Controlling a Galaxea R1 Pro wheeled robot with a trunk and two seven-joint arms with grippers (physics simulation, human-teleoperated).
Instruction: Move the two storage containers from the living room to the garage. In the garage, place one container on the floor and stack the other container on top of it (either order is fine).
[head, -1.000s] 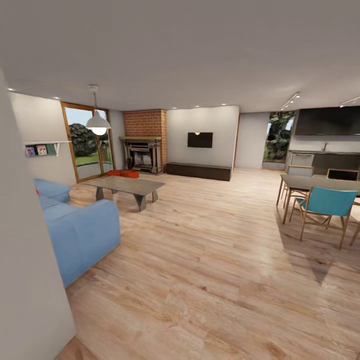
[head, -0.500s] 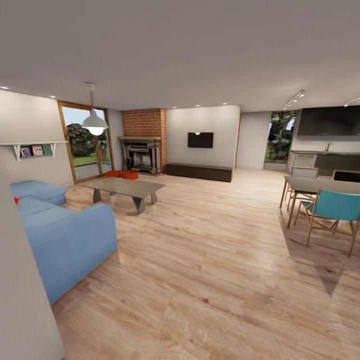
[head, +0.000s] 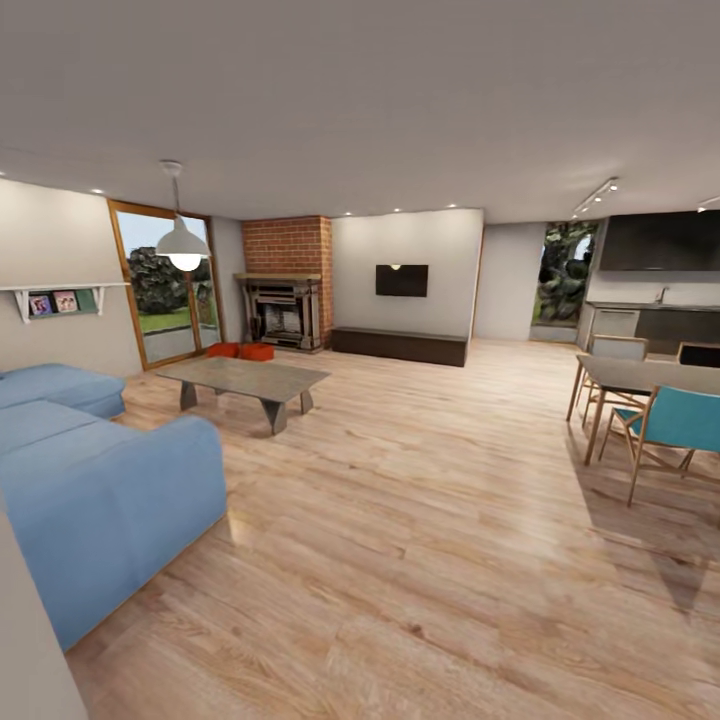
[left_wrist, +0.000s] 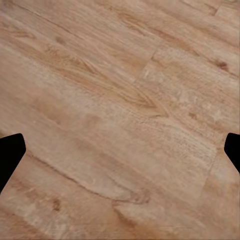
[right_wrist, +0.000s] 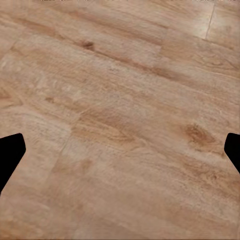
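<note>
rust-red, the two storage containers (head: 244, 350) sit side by side on the wood floor (head: 420, 520) by the fireplace (head: 284, 312), far ahead and left of my claws, past the coffee table (head: 245, 378). left claw (left_wrist: 120, 150) and right claw (right_wrist: 120, 150) hang spread wide, empty. i should skirt the sofa (head: 95, 480) before lowering.

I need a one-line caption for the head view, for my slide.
Living room: two storage containers on the wood floor by the fireplace, beyond the coffee table.

Rust-red storage containers (head: 242, 351), blue sofa (head: 95, 490), light wood-plank flooring (head: 420, 520), red brick chimney (head: 290, 246), teal chair (head: 682, 420)
</note>
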